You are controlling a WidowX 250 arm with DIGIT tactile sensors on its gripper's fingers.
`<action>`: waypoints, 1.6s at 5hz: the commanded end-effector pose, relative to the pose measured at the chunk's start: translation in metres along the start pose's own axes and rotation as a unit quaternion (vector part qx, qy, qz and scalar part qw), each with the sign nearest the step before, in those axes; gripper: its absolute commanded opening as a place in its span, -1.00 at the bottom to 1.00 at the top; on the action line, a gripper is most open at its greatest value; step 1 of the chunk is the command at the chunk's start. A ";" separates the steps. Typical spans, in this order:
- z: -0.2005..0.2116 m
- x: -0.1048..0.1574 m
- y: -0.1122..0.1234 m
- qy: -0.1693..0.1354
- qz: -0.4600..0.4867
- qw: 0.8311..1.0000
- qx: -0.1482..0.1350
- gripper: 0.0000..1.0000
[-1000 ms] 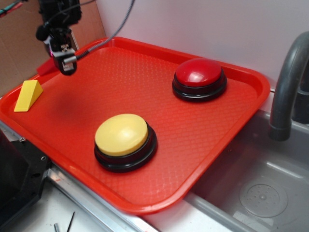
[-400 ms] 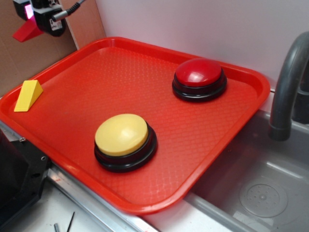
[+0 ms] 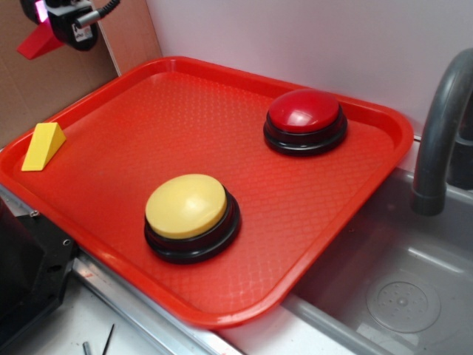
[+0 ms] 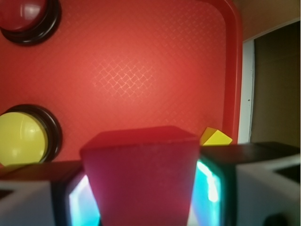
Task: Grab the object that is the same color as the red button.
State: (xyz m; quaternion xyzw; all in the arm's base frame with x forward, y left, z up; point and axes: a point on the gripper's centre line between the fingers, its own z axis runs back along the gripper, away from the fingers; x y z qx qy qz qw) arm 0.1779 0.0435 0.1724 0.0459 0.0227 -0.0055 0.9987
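Observation:
My gripper (image 3: pixel 44 26) is at the top left of the exterior view, low down past the tray's far left corner, shut on the small red wedge block (image 3: pixel 37 46). In the wrist view the red wedge (image 4: pixel 141 174) fills the space between my two fingers, held low. The red button (image 3: pixel 304 118), a glossy red dome on a black base, sits at the tray's back right; it also shows in the wrist view (image 4: pixel 26 19) at the top left.
The red tray (image 3: pixel 222 140) also holds a yellow dome button (image 3: pixel 189 214) at the front and a yellow wedge (image 3: pixel 43 146) on its left edge. A grey faucet (image 3: pixel 443 133) and a sink (image 3: pixel 399 296) lie to the right. Cardboard stands behind the gripper.
My gripper has moved down and away from the tray's left edge with the red wedge in it and is now low at the top left. Since 0.4 s ago it has moved a little.

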 end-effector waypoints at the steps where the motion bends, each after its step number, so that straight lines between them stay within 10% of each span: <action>1: 0.018 0.023 -0.002 -0.027 0.031 0.999 0.000 -1.00; 5: 0.010 0.047 -0.014 -0.086 0.081 0.988 -0.096 -1.00; 8: 0.007 0.048 -0.017 -0.076 0.074 0.991 -0.075 -1.00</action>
